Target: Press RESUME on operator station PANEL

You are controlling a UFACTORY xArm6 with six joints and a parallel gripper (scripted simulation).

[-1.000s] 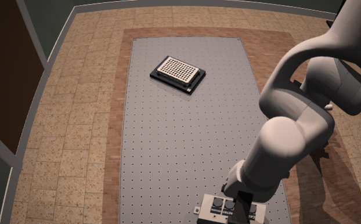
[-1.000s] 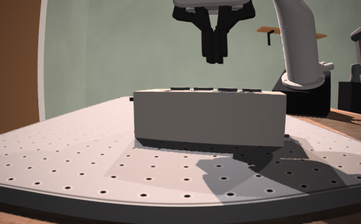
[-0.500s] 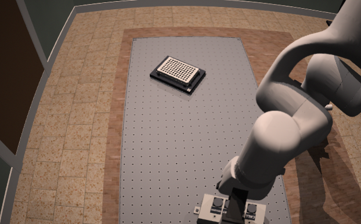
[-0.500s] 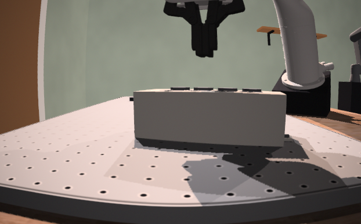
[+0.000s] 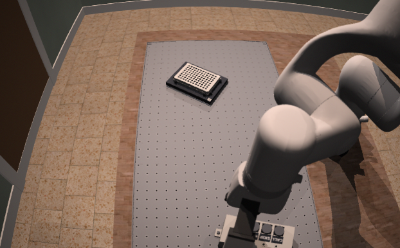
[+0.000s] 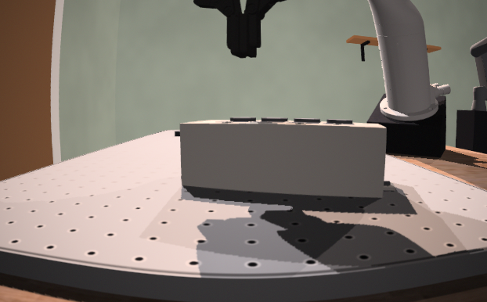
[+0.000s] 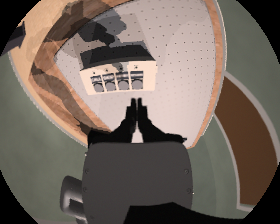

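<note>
The table (image 5: pixel 179 154) is pale grey, dotted with a regular grid of small dark holes, and framed by a reddish-brown wood border (image 5: pixel 128 135). Around it the floor (image 5: pixel 76 138) is speckled tan tile. The 96-well plate B38 (image 5: pixel 197 77) is cream-white with rows of dark wells, on the black plate nest N1 (image 5: pixel 218 90). PANEL (image 6: pixel 280 158) is a plain light grey box with dark buttons (image 6: pixel 274 120). The arm (image 5: pixel 301 135) is off-white, the claw (image 6: pixel 243 52) black, the wall (image 6: pixel 151 78) muted green.

Reaching out from the base in a high arch, white arm (image 5: pixel 304 128) bent sharply at the elbow, wrist turned straight down. End effector (image 6: pixel 243 52) black, pointing downward, fingers pressed together, gripping nothing, hanging in the air.
</note>
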